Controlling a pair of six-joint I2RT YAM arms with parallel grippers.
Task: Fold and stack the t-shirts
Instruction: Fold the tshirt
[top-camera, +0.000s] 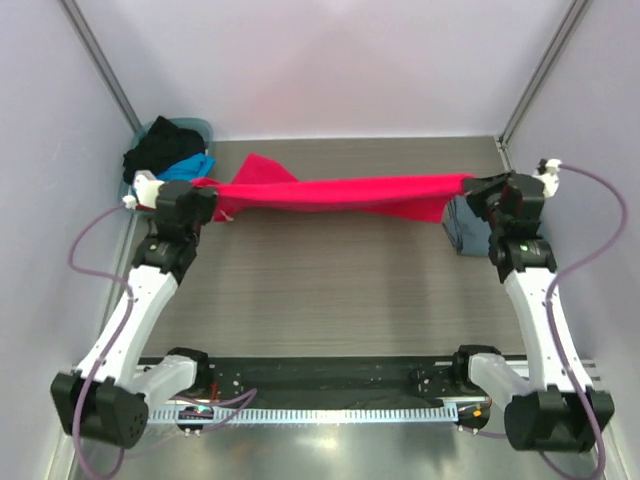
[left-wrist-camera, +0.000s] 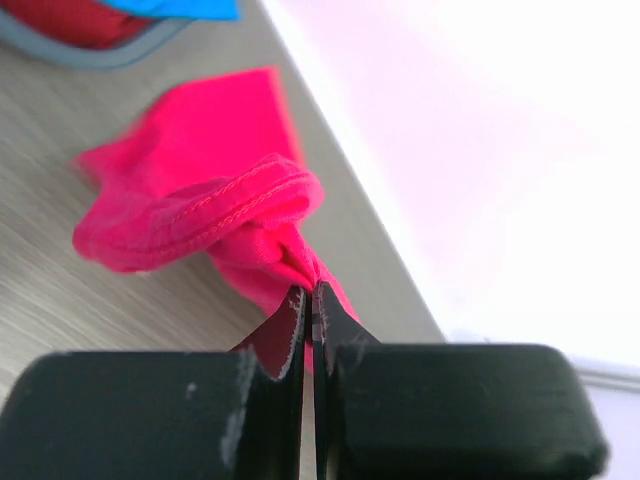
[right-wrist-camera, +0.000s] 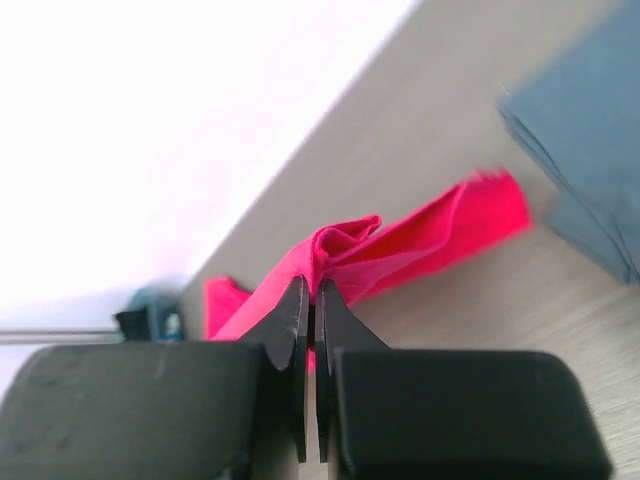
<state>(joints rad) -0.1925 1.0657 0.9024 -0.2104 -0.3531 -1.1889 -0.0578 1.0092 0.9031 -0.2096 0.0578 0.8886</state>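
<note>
The left fingers (left-wrist-camera: 288, 325) and the right fingers (right-wrist-camera: 290, 318) are each clamped on one end of the red-pink t-shirt (top-camera: 340, 192), which stretches left to right over the far desk (top-camera: 330, 290). A folded grey-blue t-shirt (top-camera: 460, 232) lies far right.

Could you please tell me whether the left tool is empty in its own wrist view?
No, the left tool is shut on a bunched fold of the red-pink t-shirt.
</note>
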